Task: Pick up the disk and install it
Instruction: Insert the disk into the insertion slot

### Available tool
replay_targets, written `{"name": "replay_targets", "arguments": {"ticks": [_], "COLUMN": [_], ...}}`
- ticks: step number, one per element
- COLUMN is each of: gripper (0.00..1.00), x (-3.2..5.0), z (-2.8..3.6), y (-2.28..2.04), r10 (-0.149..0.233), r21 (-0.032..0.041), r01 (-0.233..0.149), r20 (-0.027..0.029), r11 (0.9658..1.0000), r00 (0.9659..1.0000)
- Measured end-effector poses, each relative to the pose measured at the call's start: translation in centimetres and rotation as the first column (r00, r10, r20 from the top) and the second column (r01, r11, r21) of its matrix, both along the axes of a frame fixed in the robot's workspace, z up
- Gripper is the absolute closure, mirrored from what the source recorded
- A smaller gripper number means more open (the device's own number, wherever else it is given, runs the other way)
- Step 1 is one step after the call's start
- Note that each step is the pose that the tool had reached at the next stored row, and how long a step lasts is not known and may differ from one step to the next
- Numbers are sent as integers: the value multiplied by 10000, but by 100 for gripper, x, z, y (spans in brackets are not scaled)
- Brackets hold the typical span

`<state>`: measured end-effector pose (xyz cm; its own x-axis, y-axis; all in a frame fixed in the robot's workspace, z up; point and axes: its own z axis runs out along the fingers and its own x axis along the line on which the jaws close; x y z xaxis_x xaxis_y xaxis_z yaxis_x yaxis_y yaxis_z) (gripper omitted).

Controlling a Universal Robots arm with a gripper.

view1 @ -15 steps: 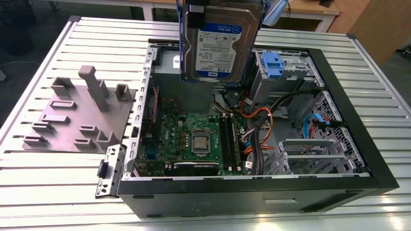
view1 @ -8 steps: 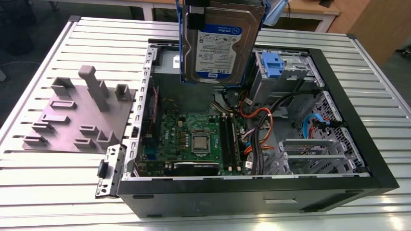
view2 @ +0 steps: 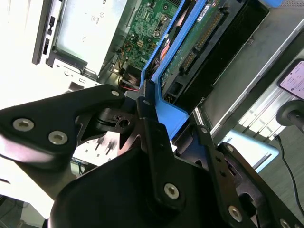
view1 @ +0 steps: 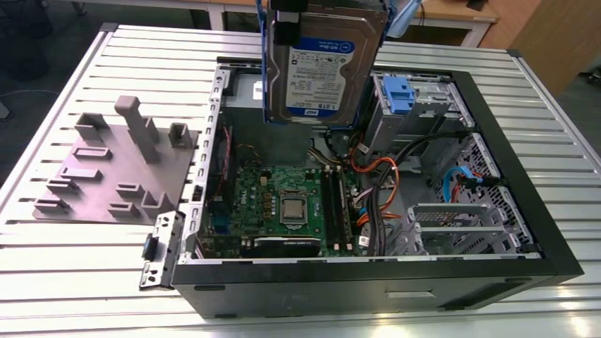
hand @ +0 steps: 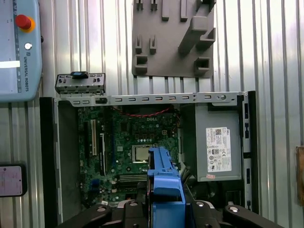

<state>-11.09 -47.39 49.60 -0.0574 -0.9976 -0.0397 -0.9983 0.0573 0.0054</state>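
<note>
Blue-railed disk (view1: pixel 324 67) hangs right below your gripper (view2: pixel 172 118), fingers clamped tight on its rails, open PC case (view1: pixel 376 271) underneath.

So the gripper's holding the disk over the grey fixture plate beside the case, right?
Not quite. The gripper does hold the disk, but over the open computer case, not the grey fixture plate beside it. The exterior view shows this.
</note>
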Motion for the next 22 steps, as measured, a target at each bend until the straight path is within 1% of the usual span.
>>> {"name": "replay_targets", "arguments": {"ticks": [6, 8, 10, 12, 14, 20, 22], "gripper": [64, 64, 64, 64, 64, 64, 64], "x": [2, 16, 41, 99, 187, 457, 514], "z": [-9, -14, -20, -24, -27, -38, -42], "y": [-186, -239, -274, -295, -306, -317, -321], "r10": [-1, -1, -1, -1, 0, 0, 0], "r21": [-13, -18, -18, -17, -18, -19, -17], "r01": [1, 1, 1, 1, 0, 0, 0], "r20": [1, 0, 0, 1, 0, 0, 0], "r11": [10000, 10000, 10000, 10000, 10000, 10000, 10000], "r00": [10000, 10000, 10000, 10000, 10000, 10000, 10000]}}
